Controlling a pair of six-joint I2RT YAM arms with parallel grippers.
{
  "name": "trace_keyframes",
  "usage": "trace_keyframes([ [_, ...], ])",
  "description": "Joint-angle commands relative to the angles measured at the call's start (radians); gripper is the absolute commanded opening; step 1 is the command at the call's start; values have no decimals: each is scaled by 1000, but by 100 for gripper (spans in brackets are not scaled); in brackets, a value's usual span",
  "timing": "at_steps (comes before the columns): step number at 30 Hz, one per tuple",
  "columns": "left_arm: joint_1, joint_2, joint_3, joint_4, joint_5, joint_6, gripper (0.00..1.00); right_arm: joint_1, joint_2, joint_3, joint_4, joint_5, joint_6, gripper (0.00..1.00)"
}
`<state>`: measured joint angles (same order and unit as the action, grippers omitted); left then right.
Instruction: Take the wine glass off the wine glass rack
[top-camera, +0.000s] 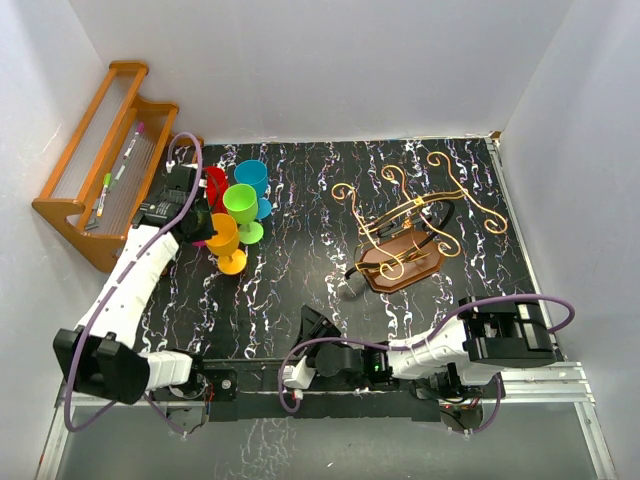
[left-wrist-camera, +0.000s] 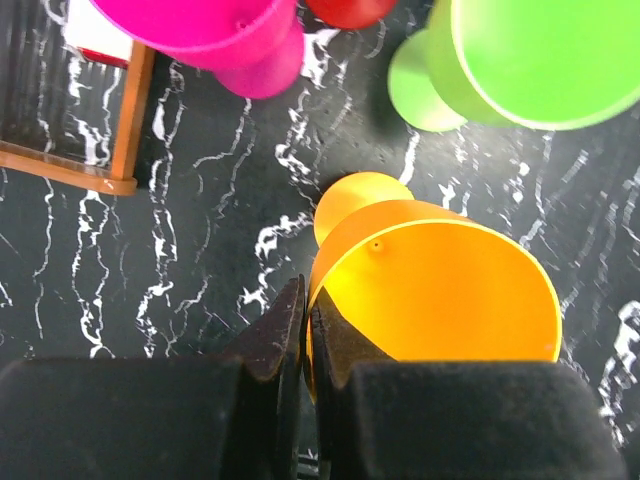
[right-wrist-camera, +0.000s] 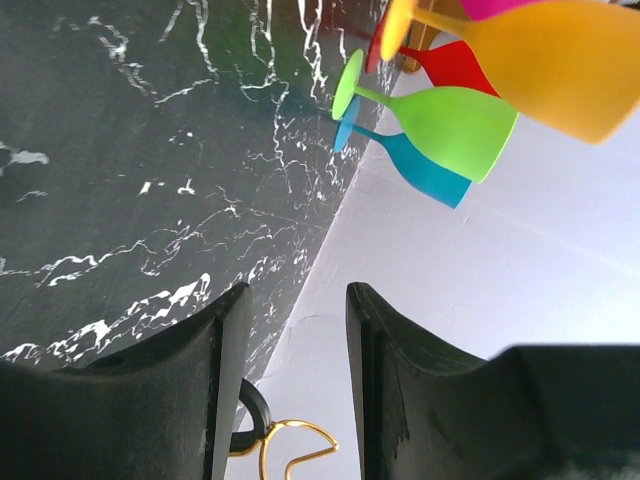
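Left wrist view: our left gripper (left-wrist-camera: 305, 300) pinches the orange glass (left-wrist-camera: 440, 300) by its rim between the jaws, well apart from the rack (top-camera: 405, 265). Light, slick plastic, we judge; the stem offers surer hold. Our right gripper (right-wrist-camera: 297, 295) gapes, empty.

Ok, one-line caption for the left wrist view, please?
Left gripper pinches the rim of the orange wine glass; pink glass and green glass stand on the black marbled table.

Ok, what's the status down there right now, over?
Left claw shut on orange glass rim, green glass close beside. Right claw open, empty. Wine glass rack shows no bright glass.
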<state>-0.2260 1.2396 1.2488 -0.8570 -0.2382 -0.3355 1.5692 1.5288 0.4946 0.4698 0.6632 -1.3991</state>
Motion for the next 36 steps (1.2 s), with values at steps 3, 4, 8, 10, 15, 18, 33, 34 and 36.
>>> trace_keyframes([
  [3,59,84,-20,134,-128,28,0,3,4,85,-11,87,118,45],
  [4,69,96,-17,144,-120,29,0,3,5,89,-15,90,138,45],
  [8,92,136,-8,203,-111,18,0,3,-2,82,-29,83,154,45],
  [10,103,168,1,224,-110,12,0,3,-9,76,-30,79,156,44],
  [15,124,202,22,252,-75,0,0,2,-27,74,-32,81,157,44],
  [18,129,221,41,242,-63,-8,0,2,-36,73,-32,81,159,44],
  [33,132,136,143,117,-13,-22,38,-3,-38,121,-42,94,196,44],
  [34,132,119,146,112,-2,-27,38,-4,-39,136,-55,96,206,44],
  [36,132,68,139,126,46,-33,39,-7,-43,169,-72,99,219,44],
])
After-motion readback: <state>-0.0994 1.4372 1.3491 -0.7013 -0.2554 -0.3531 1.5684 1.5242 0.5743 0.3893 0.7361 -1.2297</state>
